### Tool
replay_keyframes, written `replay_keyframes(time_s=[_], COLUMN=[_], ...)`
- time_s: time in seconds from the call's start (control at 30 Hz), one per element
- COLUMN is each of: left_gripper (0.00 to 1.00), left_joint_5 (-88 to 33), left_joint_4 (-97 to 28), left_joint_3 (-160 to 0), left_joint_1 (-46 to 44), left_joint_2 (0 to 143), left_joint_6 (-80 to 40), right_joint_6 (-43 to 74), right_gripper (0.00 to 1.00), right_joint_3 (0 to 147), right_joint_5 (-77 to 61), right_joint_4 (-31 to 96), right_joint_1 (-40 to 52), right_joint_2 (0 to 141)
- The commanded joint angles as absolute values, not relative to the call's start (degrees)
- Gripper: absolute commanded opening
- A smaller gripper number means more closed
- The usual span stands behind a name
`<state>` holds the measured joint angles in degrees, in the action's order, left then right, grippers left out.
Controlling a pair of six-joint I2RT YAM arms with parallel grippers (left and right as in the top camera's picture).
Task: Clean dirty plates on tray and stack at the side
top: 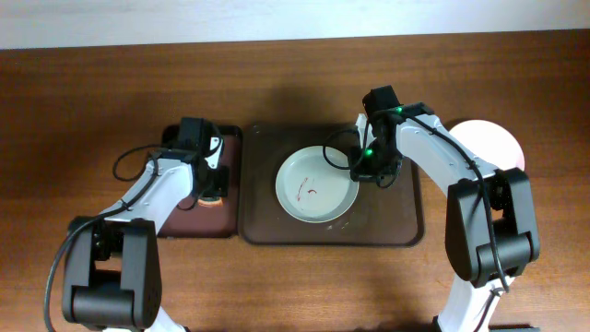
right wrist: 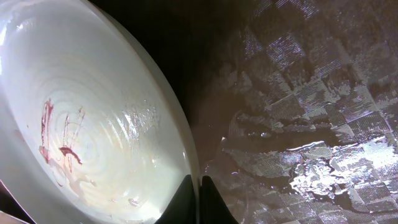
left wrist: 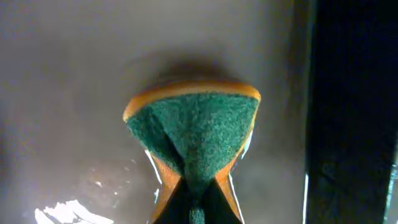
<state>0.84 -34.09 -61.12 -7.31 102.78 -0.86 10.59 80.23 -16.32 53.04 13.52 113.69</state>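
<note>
On the tray, 1 plate is lying flat, with the right gripper pinching its right rim, fingers closed together on it. The left gripper is squeezing the sponge over the side tray. Judged best: the right arm should be steadying the plate while the sponge is scrubbing the central red streaks. Being round, the plate is showing no long axis; its bowl is facing upward.

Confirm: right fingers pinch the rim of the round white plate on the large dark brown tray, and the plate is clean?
Not clean: the right wrist view shows red-brown sauce streaks on the round white plate. The right fingers do pinch its rim.
</note>
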Motion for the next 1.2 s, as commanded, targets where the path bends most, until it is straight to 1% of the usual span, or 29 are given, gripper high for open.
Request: replay_keyframes(time_s=[0.0,0.1,0.43,0.47,0.53,0.57,0.6,1.17], left_gripper=[0.00,0.00,0.00,0.00,0.00,0.00,0.00,0.00], left_joint_5=[0.4,1.5,1.3,1.3,1.2,1.3,1.3,2.8], left_joint_4=[-35.3,-32.3,-30.9,-30.6,-29.3,-28.8,-28.6,-27.6], left_joint_3=[-64.5,-64.5,-64.5,-64.5,-64.5,-64.4,-64.4,-63.6], left_joint_1=[-6.2,-6.1,-6.1,-6.1,-6.1,-6.1,-6.1,-6.1], left_joint_2=[96.3,87.4,71.6,70.5,68.1,67.7,67.7,69.8], left_joint_6=[-0.6,-0.6,-1.1,-1.7,-10.3,-14.4,-15.0,-17.4], right_joint_6=[11.0,11.0,11.0,11.0,11.0,11.0,11.0,11.0], right_gripper=[0.04,0.04,0.04,0.04,0.04,0.04,0.04,0.04], right_joint_3=[79.7,79.7,79.7,79.7,79.7,79.7,79.7,79.7], right_joint_5=[-15.8,-15.8,-15.8,-15.8,-15.8,-15.8,-15.8,-15.8], right_joint_4=[52.9,52.8,52.8,52.8,52.6,52.6,52.6,52.4], right_joint_1=[13.9,13.9,13.9,13.9,13.9,13.9,13.9,13.9], right_joint_2=[114.0,114.0,114.0,114.0,114.0,114.0,114.0,114.0])
